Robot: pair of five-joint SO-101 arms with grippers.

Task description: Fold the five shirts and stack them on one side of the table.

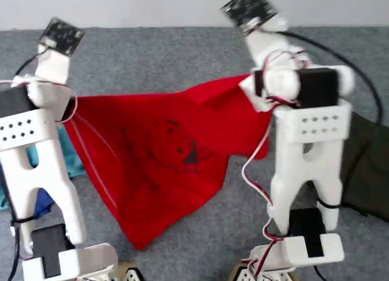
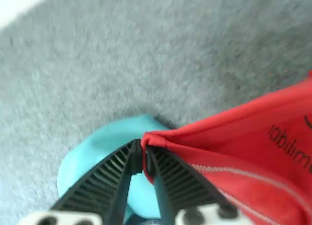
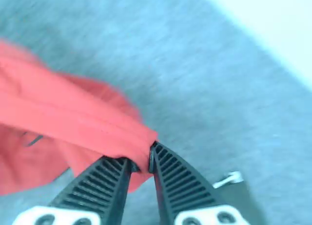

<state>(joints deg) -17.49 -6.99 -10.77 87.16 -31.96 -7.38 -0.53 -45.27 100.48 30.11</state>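
With left gripper (image 2: 144,151) and right gripper (image 3: 142,157) each clamping the red shirt (image 1: 152,148), keep it taut and lay it flat.

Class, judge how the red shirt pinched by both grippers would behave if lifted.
Probably floppy: the red shirt droops between the left gripper and right gripper. Likely light: small pinches at its corners hold it. It might slip, since each pinch catches little cloth.
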